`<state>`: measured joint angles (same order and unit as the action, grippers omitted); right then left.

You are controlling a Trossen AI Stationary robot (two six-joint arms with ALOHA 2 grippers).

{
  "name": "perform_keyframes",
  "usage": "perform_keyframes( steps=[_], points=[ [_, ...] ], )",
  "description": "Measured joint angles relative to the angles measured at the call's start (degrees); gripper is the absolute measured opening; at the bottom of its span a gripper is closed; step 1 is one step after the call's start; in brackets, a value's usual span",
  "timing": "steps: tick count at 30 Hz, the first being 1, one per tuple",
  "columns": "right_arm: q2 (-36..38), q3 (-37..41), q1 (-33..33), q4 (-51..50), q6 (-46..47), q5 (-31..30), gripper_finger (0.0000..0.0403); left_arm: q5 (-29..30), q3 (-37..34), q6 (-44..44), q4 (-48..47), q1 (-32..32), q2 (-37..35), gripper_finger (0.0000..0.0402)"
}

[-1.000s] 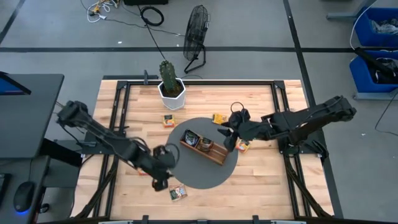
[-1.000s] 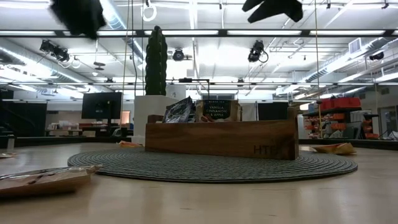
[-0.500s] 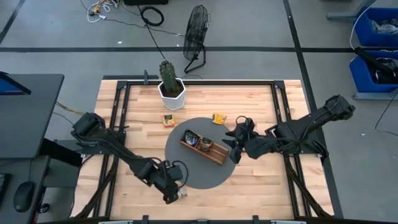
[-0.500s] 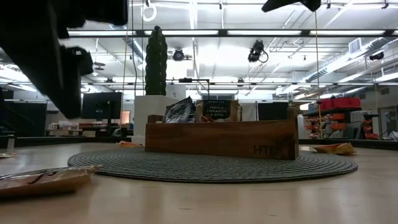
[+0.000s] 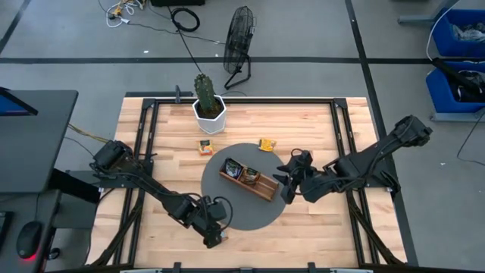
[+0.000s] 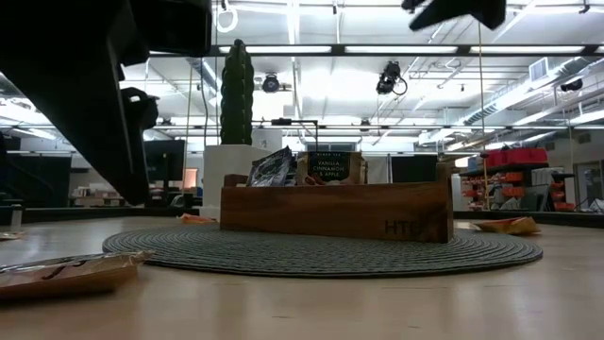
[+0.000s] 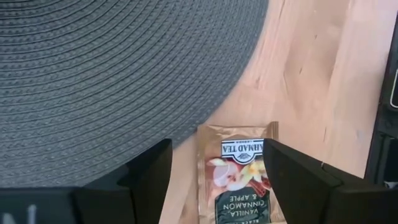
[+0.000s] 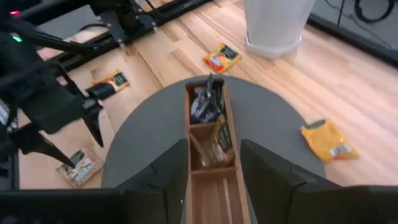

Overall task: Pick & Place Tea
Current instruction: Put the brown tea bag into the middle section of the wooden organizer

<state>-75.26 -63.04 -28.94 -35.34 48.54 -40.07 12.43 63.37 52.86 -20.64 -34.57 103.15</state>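
— Left gripper (image 7: 214, 186)?
— Low over the bare wood by the near edge of the round grey mat (image 5: 254, 216), at the table's front. Fingers spread wide, one on each side of a beige packet (image 7: 239, 171) lying flat. Not closed on it, nothing held.

— Label on that packet?
— "Ahmad Tea", "Vanilla Cinnamon & Apple". Lying just off the mat's rim, on the wood.

— Right gripper (image 5: 286, 184)?
— Above the right end of the wooden tray (image 5: 265, 188), over the mat. Fingers parted, nothing between them; seen from the wrist, the tray's empty end compartment lies between the two.

— Other tea?
— Two packets standing in the tray's compartments toward the cactus (image 5: 203, 91): a dark one (image 8: 204, 102) at the end, a beige one (image 8: 219, 144) in the next. An orange packet (image 5: 204, 145) on the wood between the cactus pot and the mat. A yellow-orange one (image 5: 266, 144) just beyond the mat's far edge. One more (image 8: 112, 81) near the table's frame on the left arm's side, seen from the right wrist.

— Tray position?
— On the mat, set diagonally.
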Motion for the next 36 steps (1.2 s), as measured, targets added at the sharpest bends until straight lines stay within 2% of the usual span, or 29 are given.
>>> perform_keyframes(
  steps=[7,16,20,29,32,36],
  points=[
    [-0.1,3.6,-0.9,2.9,3.5,0.0,0.0155,1.1,0.0,-1.1,-0.2,-0.1,0.0,0.0256],
    [0.0,3.6,-0.9,4.0,3.3,-1.2,0.0155,-1.2,0.2,0.3,3.7,-1.5,3.7,0.0256],
    [0.0,3.6,-0.9,4.6,2.9,-1.2,0.0155,-1.7,2.1,0.4,0.8,-1.7,5.8,0.0256],
    [0.0,3.6,-0.9,6.1,2.0,-1.2,0.0155,-0.4,2.6,2.0,1.0,-1.1,7.5,0.0255],
    [0.0,3.6,-0.9,6.3,2.0,-1.0,0.0155,-0.5,2.6,2.0,0.8,-1.0,7.6,0.0236],
    [0.0,3.6,-0.9,6.3,2.0,-1.0,0.0155,-1.5,2.5,2.0,0.2,-1.3,7.6,0.0175]
  ],
)
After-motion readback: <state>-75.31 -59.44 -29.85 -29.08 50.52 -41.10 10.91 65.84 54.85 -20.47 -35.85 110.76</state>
